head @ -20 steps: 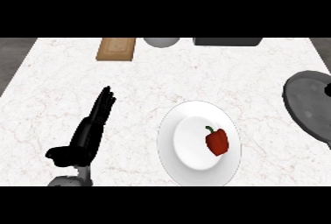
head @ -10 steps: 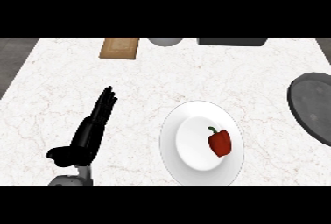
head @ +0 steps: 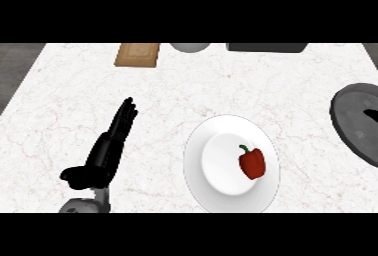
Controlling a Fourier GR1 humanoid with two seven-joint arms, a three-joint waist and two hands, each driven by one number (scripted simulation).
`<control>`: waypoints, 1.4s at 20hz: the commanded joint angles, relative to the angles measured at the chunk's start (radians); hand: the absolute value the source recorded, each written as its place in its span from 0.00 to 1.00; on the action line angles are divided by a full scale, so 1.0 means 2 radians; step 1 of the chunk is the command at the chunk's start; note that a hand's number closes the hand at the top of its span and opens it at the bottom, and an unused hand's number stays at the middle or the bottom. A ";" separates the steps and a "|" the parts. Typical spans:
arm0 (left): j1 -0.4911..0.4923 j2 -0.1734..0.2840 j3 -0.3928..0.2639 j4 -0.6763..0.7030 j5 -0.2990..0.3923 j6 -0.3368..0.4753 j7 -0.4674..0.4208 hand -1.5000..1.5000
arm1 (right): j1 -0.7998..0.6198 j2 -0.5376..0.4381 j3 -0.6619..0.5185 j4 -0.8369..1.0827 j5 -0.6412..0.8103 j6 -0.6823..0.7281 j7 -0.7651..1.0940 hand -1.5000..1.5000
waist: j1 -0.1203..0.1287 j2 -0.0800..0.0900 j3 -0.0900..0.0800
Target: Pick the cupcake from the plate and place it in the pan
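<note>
White marbled counter (head: pixel 221 80), seen steeply from above.

Item on plate: red pepper (head: pixel 252 162), green stem up, lying right of centre in the well. Not a cupcake; none visible anywhere.
Plate (head: pixel 214 192): white, round, lower centre of frame.
Pan (head: pixel 354 125): dark grey, round, cut off by right edge, well apart from plate.
Left hand (head: pixel 103 155): black, lower left, fingers straight and together, pointing to upper centre, holding nothing, well left of plate.
Right hand: only a black fingertip in frame, at right edge over the pan.
Upper edge: wooden board (head: pixel 137 54), grey bowl (head: pixel 190 47), dark box (head: pixel 266 47), all partly cropped.

Risks, as judged:
- Task names a cupcake, plate carries a pepper; wrong-object confusion likely.
- Pan lies far right, left hand far left; long cross-reach over plate could nudge plate.
- Pepper smooth and rounded; could roll or slip from curled fingers.
- Pan partly out of frame; placement hard to check.
</note>
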 commanded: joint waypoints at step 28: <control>0.016 -0.009 0.001 -0.014 -0.013 0.014 0.021 0.50 | 0.278 0.114 -0.079 -0.362 -0.289 0.252 -0.150 0.00 | -0.027 -0.012 -0.004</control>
